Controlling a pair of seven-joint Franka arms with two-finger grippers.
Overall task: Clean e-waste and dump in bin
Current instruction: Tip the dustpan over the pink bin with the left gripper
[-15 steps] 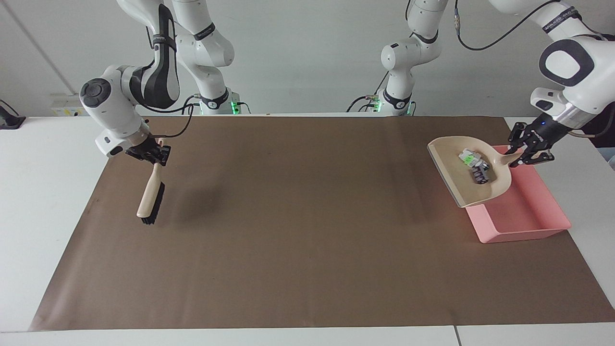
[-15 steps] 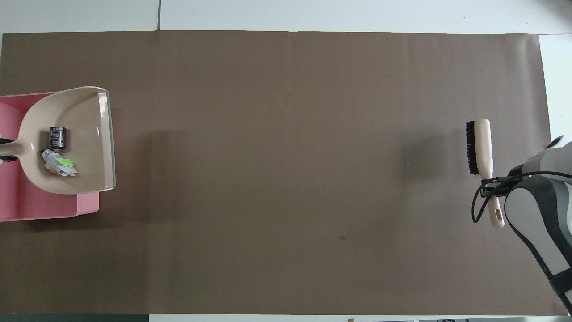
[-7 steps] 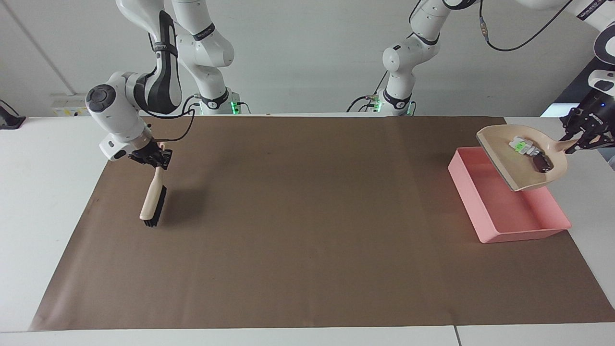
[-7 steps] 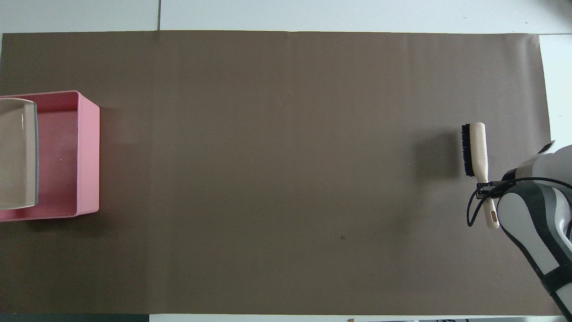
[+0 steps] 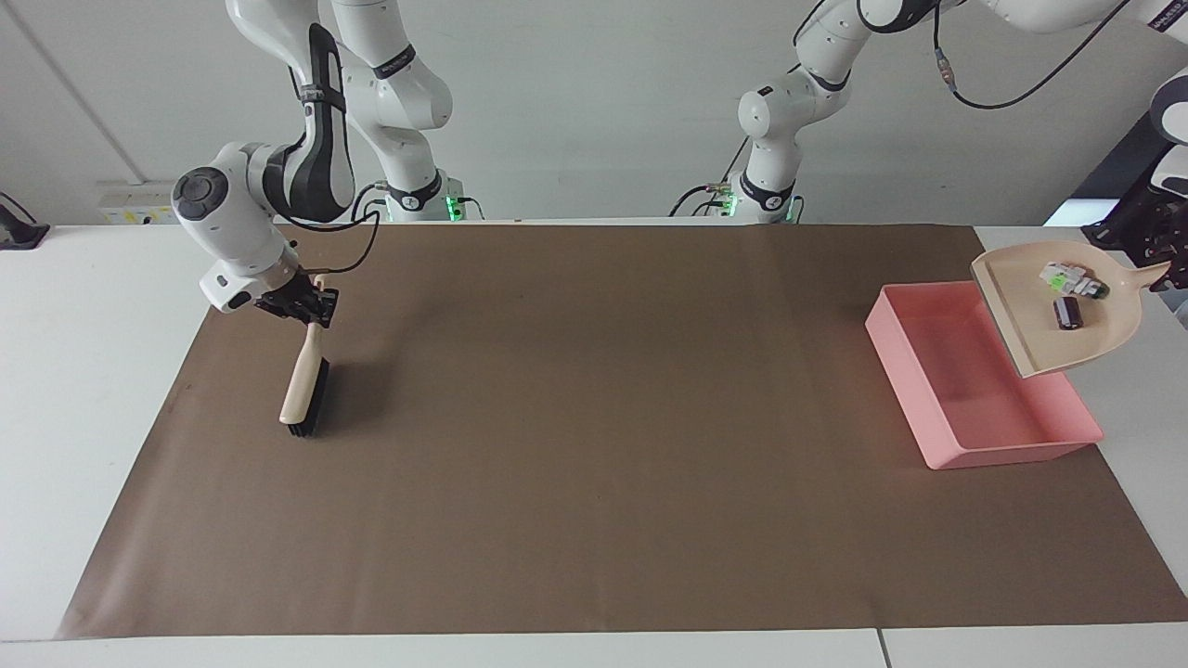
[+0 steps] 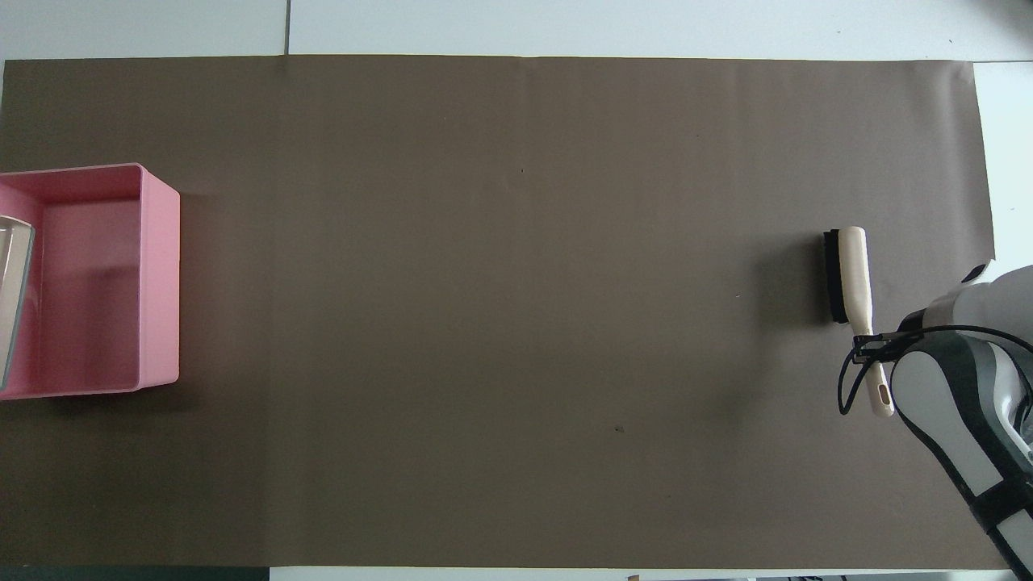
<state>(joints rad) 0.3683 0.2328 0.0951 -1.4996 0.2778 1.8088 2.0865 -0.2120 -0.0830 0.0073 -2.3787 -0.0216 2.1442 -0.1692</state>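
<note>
Dustpan [image 5: 1067,315] handle cropped, left end effector [image 5: 1171,264] seemingly gripping

Left gripper [image 5: 1171,269] cut by the facing view's edge beside the dustpan [image 5: 1039,339], fingers unreadable; overhead shows only the dustpan's lip over the bin [image 6: 157,282], the e-waste [image 5: 1070,289] out of frame.

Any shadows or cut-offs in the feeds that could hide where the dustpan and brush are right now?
Facing view: the dustpan shows whole, raised over the pink bin, e-waste visible in it; the left gripper runs off the frame edge. Overhead view: only the dustpan's lip shows at the frame edge, with a dim shadow on the bin floor; the brush casts a soft shadow on the mat.
</note>
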